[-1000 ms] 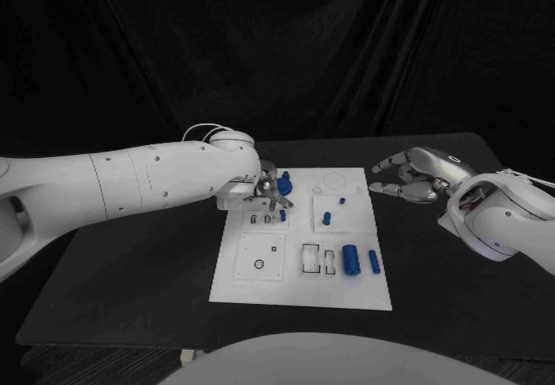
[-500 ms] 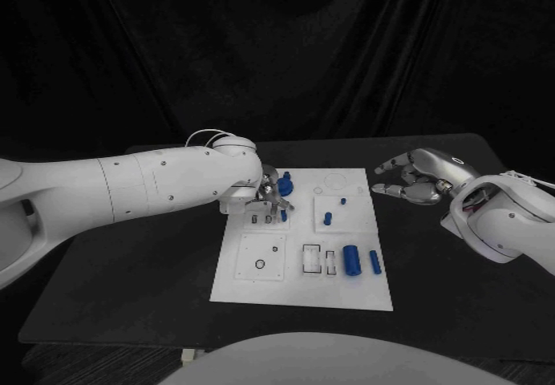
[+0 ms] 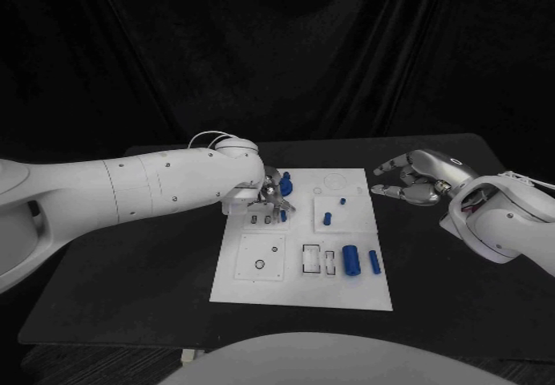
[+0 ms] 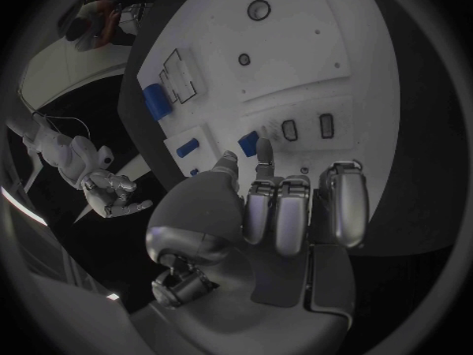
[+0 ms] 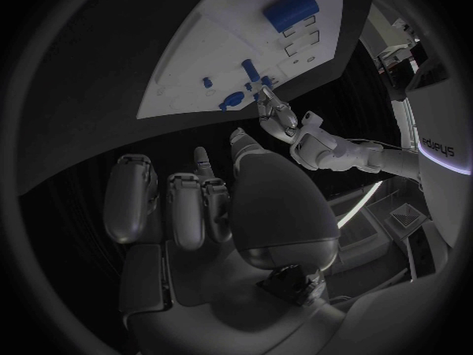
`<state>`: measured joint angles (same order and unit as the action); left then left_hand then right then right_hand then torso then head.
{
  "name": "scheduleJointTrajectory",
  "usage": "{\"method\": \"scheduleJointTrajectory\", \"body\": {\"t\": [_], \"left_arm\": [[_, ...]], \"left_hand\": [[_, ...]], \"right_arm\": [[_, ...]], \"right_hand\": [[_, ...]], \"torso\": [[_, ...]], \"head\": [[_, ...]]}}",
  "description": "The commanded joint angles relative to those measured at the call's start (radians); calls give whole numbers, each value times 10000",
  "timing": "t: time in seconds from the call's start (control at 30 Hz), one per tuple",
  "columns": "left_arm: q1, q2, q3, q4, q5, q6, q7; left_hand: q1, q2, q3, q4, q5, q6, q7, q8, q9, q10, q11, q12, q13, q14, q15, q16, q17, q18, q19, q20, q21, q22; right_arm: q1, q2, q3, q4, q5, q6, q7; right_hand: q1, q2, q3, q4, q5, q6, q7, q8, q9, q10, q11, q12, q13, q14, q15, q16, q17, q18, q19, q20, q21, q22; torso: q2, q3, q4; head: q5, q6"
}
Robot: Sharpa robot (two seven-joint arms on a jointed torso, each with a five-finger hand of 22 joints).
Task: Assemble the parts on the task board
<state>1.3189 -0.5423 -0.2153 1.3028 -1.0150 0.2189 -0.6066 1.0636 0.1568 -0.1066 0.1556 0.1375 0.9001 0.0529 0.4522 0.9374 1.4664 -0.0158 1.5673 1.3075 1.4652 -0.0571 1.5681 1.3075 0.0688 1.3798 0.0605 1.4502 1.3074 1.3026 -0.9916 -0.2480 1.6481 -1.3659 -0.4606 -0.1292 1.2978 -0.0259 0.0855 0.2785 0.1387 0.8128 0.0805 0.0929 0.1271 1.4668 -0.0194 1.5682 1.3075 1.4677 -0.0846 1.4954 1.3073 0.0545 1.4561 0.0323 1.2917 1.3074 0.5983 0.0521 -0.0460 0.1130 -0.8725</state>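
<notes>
**Parts wait while the left hand works at the far corner of the board**

Parts in blue sit on the white task board in the middle of the black table. One fat and one thin blue one lie side by side on the near end of the board, well away from both hands. A smaller blue part lies just to the side of the left hand, between the two hands.

At the tips of the left hand's fingers there is one more blue part. From the left wrist, the thumb and one finger reach down to a blue part and look like they touch it. I cannot tell if the hand pinches it or only rests on it. The other fingers are curled in close.

A moment ago the left arm was a bit farther back. It has slid forward a little, and the hand has stayed over the same corner of the board. The blue parts have not moved. I think this means the hand is busy fitting that one part into its spot, and the job there is not done yet.

The right hand hangs in the air just past the far side edge of the board. Its fingers are bent but apart, and it holds nothing. It has hardly moved.

Most parts are loose, so I think a lot of the task is left.
</notes>
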Motion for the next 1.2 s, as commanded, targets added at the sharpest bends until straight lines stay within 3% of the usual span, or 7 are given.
{"method": "scheduleJointTrajectory", "body": {"t": [0.03, 0.4, 1.0, 1.2], "left_arm": [[-39, 35, 8, -12, 12, 62, 309], [-98, 68, 8, -89, 12, 103, 353], [-155, 117, 8, -145, 12, 252, 319], [-166, 106, 8, -165, 12, 287, 320]], "left_hand": [[81, 55, 86, -41, 83, 86, 9, -105, 5, 1044, 58, 35, 2633, 1056, 54, 27, 2633, -76, -89, 10, -75, 500], [325, 42, 428, -340, 401, 206, -15, -420, 27, 1044, 43, 35, 2633, 1056, 45, 27, 2633, -69, -117, 5, -125, 502], [533, 18, 868, -663, 582, 327, -66, -643, 104, 1044, 4, 35, 2633, 1056, 16, 27, 2633, -58, -148, -19, -177, 498], [551, -22, 1050, -772, 707, 371, -78, -722, 139, 1044, -8, 35, 2633, 1056, 7, 27, 2633, -58, -147, -29, -188, 509]], "right_arm": [[-26, -17, 7, 11, -20, 66, 27], [-27, -3, 7, 29, -20, 72, 28], [-27, 20, 7, 28, -20, 124, 19], [-27, 40, 7, 10, -20, 139, 17]], "right_hand": [[60, 30, -18, -59, 31, 126, 0, 46, -14, 1040, 50, 26, 2633, 829, 88, 2, 1729, 62, -6, 39, -57, 1830], [54, 45, -31, -47, 31, 190, -9, 64, -16, 1000, 47, -21, 2585, 813, 89, -60, 1656, 84, -47, 42, -164, 1800], [59, 53, -34, -45, 32, 198, -10, 61, -20, 969, 47, -56, 2550, 803, 89, -94, 1615, 94, -67, 43, -213, 1787], [67, 57, -33, -48, 35, 201, -10, 59, -23, 969, 47, -57, 2549, 802, 89, -95, 1615, 94, -68, 44, -215, 1786]], "torso": [[-6, 2, -5], [-13, 6, -9], [-24, 9, -11], [-27, 14, -27]], "head": [[-6, -2], [-9, -2], [-18, -2], [98, -2]]}}
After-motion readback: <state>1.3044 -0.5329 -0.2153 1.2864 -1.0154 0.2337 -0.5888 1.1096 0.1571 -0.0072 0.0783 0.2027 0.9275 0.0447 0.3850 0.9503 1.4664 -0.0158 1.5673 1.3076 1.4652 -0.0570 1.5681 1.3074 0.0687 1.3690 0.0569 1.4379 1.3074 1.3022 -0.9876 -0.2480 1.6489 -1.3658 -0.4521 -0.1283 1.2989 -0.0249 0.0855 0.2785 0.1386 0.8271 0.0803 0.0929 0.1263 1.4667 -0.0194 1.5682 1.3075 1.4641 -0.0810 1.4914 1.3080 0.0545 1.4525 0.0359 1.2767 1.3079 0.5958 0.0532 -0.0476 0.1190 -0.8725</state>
